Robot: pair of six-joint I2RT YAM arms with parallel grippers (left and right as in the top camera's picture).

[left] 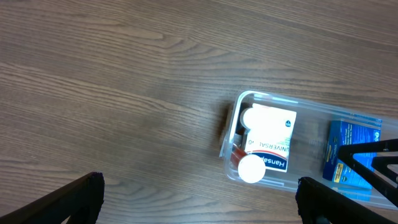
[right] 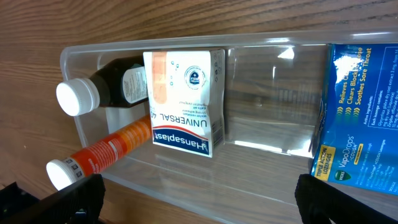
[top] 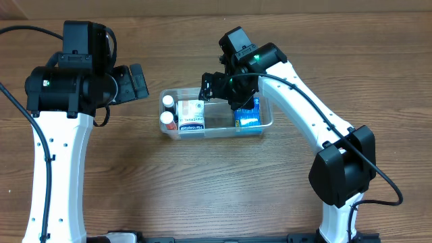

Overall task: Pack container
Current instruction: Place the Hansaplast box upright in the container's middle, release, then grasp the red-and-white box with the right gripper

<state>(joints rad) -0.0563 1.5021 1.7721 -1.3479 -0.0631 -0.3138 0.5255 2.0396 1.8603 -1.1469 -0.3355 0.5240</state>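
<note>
Overhead view: the left gripper (top: 140, 82) hangs over bare table (top: 202, 189), just left of the container (top: 268, 121) and not touching it. In the left wrist view its fingers (left: 74, 199) sit in the two lower corners, spread wide, with wood and the container's left end between them.

The container lies near the table's middle, long side running left to right. At its left end two bottles stand upright, white caps up. One is a dark bottle (right: 118, 84) at the far side and the other an orange bottle (right: 115, 149) at the near side. A white plaster box (right: 183, 102) lies just right of them, its left edge beside both bottle bodies. Right of it, the container floor (right: 267, 93) is bare. A blue lozenge box (right: 357, 118) stands at the right end, close to the right wall.

The right gripper (top: 228, 94) hovers over the container's far rim, above the bare middle and the blue box. In the right wrist view its fingers (right: 348, 199) are spread wide in the lower corners, gripping nothing. The left one is near the orange bottle's cap and the right one is below the blue box. Whether either finger touches the container I cannot tell. The right arm (top: 317, 121) runs off to the table's right side.
</note>
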